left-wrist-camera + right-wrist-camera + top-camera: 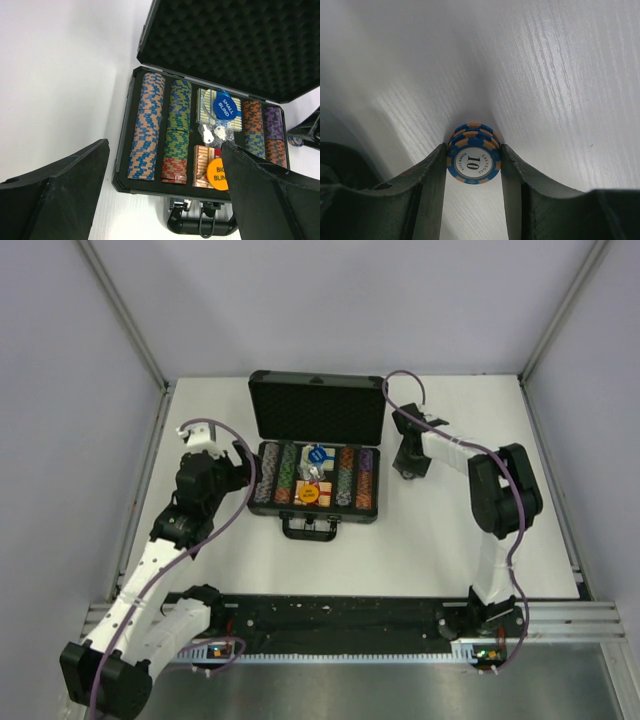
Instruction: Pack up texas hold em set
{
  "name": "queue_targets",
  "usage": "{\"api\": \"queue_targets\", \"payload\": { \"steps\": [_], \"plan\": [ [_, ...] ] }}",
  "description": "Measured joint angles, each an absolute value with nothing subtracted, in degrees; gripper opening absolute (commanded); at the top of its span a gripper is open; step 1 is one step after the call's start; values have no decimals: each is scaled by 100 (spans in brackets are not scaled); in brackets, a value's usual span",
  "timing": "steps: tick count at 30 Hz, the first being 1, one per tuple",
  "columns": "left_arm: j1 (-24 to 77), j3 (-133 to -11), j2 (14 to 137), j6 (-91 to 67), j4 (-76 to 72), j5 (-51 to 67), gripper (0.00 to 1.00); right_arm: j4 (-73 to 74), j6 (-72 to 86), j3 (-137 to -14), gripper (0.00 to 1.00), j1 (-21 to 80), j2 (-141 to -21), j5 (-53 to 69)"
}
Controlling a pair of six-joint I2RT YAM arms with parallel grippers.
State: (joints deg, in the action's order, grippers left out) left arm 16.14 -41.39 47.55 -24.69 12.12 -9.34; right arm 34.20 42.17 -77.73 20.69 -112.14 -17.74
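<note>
The black case [262, 514] lies open mid-table with its foam lid [318, 405] raised. Rows of multicoloured chips [147, 125] fill it. Between them lie a red card box [201, 161], a second box [205, 106], a blue Small Blind button [224, 106], an orange Big Blind button [216, 173] and keys [214, 132]. No red triangle shows. My left gripper [245, 465] is open and empty at the case's left end; it also shows in the left wrist view [165, 150]. My right gripper [405, 470] is right of the case, shut on a small stack of blue "10" chips [473, 160] at the table top.
The case handle [200, 225] points toward the arm bases. White table [440, 540] surrounds the case, bounded by side rails and grey walls. The right gripper and its chips show at the right edge of the left wrist view [305, 132].
</note>
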Motion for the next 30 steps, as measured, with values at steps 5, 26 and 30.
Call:
{"api": "queue_targets", "payload": {
  "steps": [5,26,30],
  "plan": [
    [1614,-4139,4827,-2467,1212,-617,99,3562,4261,-7769,26,2067,-11074,-1632],
    [1756,-3538,5260,-3098,73,1498,99,4025,4613,-6895,25,2056,-8945,-993],
    [2390,-3533,5756,-3393,-438,1684,99,4158,4703,-6587,25,2056,-8385,-757]
  ]
}}
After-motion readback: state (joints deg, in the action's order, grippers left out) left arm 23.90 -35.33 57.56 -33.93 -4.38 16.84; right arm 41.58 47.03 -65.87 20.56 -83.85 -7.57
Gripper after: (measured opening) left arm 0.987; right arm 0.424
